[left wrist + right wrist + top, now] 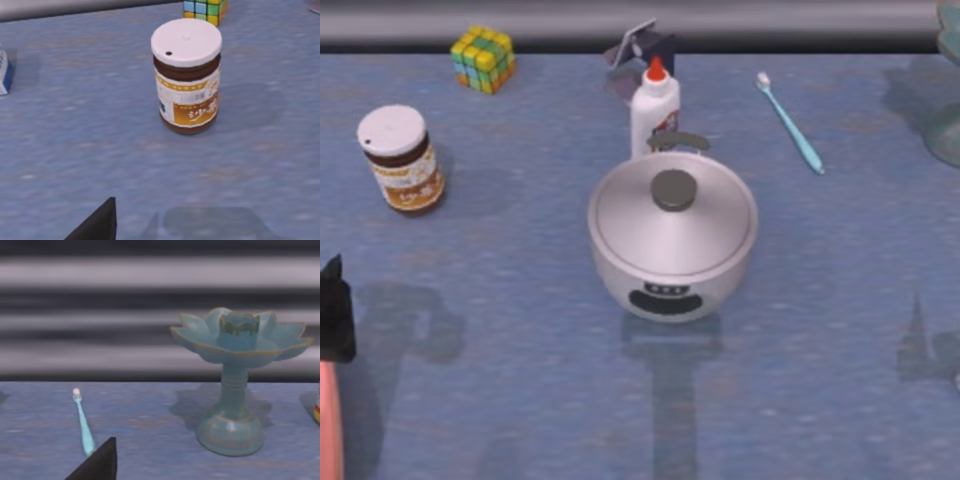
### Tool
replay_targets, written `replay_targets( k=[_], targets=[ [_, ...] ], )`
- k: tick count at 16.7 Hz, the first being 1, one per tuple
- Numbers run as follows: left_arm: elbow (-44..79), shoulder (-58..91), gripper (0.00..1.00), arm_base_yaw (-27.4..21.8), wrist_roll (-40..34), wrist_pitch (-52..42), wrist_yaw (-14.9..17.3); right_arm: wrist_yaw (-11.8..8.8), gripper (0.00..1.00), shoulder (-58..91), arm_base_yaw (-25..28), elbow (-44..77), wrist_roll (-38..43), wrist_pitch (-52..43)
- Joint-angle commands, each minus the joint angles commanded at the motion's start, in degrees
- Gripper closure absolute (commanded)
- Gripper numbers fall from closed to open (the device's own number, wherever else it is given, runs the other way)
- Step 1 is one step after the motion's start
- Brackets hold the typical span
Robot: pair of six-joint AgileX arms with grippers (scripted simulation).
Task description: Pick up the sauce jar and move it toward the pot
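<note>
The sauce jar stands upright at the table's left, with a white lid, dark brown contents and an orange-and-cream label. The left wrist view shows the sauce jar straight ahead, some way off. The silver-grey pot with its domed lid and dark knob sits in the middle of the table. My left gripper hovers at the left edge, nearer the front than the jar. It is open and empty, and one dark fingertip shows. My right gripper is outside the top view, open, facing the far right of the table.
A white glue bottle stands just behind the pot, with a dark object behind it. A colourful cube lies back left. A light blue toothbrush lies back right. A teal lotus-shaped stand is at the right edge.
</note>
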Motion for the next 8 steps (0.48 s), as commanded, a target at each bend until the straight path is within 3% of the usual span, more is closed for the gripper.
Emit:
replay_targets(
  k=[8],
  targets=[
    [48.0,41.1,0.00,-1.3,12.0,-24.8,1.9,0.0,0.00,0.0,0.0,0.0,0.0,0.0]
  ],
)
